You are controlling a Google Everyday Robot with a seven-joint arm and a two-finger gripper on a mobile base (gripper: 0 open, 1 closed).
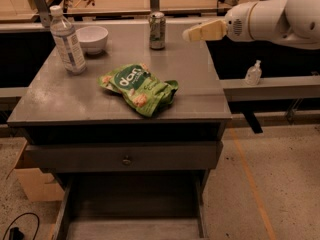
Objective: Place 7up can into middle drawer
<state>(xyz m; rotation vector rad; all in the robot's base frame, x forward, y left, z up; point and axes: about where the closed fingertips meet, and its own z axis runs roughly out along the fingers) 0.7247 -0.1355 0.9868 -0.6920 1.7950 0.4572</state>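
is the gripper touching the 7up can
Apart. The camera view shows the gripper above the back of the cabinet top, to the right of the can, with a plain gap between them.

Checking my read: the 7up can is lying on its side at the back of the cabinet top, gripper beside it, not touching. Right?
Not quite. In the camera view the 7up can stands upright, not on its side. The rest holds: it is at the back of the cabinet top, with the gripper beside it, not touching.
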